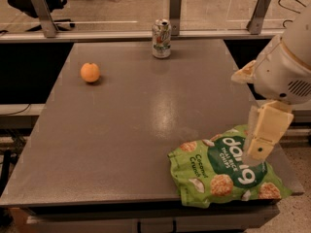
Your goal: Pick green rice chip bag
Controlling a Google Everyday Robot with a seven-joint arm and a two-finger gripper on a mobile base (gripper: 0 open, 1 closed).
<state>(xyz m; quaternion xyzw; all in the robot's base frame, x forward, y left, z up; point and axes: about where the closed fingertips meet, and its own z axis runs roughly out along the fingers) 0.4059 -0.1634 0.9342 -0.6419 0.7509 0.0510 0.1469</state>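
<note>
The green rice chip bag (221,168) lies flat on the grey table (131,120) at its near right corner. It is light green with a dark green circle reading "dang" and pictures of tan chips. My gripper (262,139) hangs from the white arm at the right. It sits over the bag's upper right edge and overlaps it in the camera view. I cannot tell whether it touches the bag.
An orange (90,72) sits at the far left of the table. A drink can (161,38) stands at the far middle edge. Metal posts and a glass rail run behind the table. Office chairs stand beyond.
</note>
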